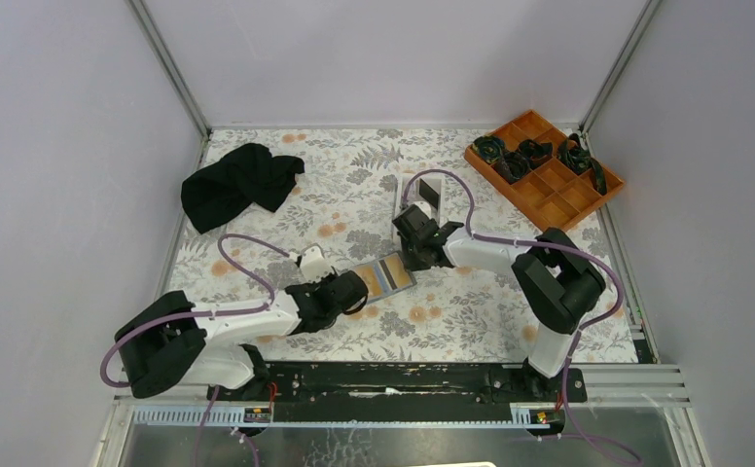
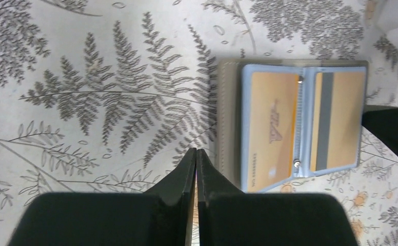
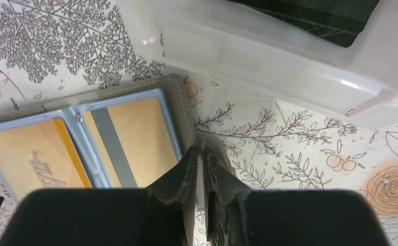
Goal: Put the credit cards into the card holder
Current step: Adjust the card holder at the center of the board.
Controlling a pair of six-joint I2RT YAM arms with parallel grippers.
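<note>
The card holder lies open on the floral table, grey outside, pale blue inside. An orange-gold card sits in one pocket, face up. A second sits in the other pocket, its grey stripe showing. My left gripper is shut and empty beside the holder's near-left edge. My right gripper is shut on the grey tab at the holder's other edge. A dark card lies in the white tray.
The white tray stands just behind the holder, close to my right gripper. A black cloth lies at the back left. An orange compartment tray with black items sits at the back right.
</note>
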